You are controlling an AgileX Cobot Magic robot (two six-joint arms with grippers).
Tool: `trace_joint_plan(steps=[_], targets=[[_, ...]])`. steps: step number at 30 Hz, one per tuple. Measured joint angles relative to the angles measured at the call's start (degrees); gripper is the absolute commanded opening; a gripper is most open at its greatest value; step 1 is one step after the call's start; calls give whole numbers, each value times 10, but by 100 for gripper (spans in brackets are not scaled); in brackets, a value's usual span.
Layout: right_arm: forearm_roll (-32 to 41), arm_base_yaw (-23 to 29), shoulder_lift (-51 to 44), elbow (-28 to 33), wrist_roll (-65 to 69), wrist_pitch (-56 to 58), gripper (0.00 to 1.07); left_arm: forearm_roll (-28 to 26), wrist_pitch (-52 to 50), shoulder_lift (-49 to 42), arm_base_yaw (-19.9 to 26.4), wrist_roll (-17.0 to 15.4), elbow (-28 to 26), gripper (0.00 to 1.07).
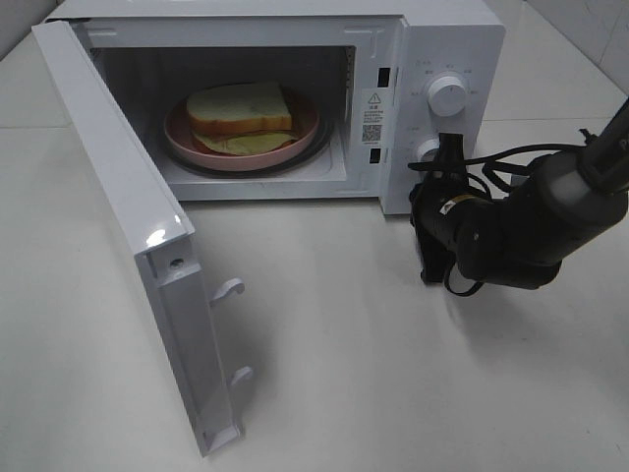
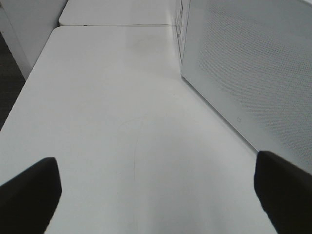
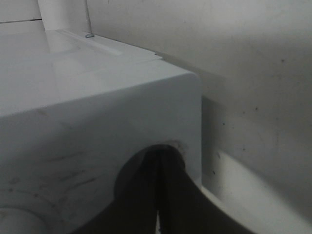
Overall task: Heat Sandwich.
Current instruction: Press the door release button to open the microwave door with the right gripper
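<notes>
The sandwich (image 1: 241, 113), white bread with tan crust and a pale yellow-green filling, lies on a round pink plate (image 1: 305, 133) inside the open microwave (image 1: 452, 39). The microwave door (image 1: 128, 216) is swung wide open to the left. My right gripper (image 1: 440, 157) is at the control panel, its tips against the lower knob (image 1: 427, 149). In the right wrist view the right gripper (image 3: 158, 156) has its fingers (image 3: 180, 195) pressed together at that knob. My left gripper (image 2: 156, 195) is open and empty over bare table, out of the exterior high view.
The upper knob (image 1: 447, 95) sits above the lower one. The door's perforated outer face (image 2: 253, 63) stands close beside my left gripper. Two latch hooks (image 1: 228, 288) stick out of the door edge. The white table (image 1: 373, 344) stretches in front of the microwave.
</notes>
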Motion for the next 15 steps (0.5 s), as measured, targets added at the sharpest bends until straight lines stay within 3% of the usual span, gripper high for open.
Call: trace_joint_plan(steps=[15], targets=[[-38,-13,-49,24,-29,58,0,0,0,0,0,0,0,104]])
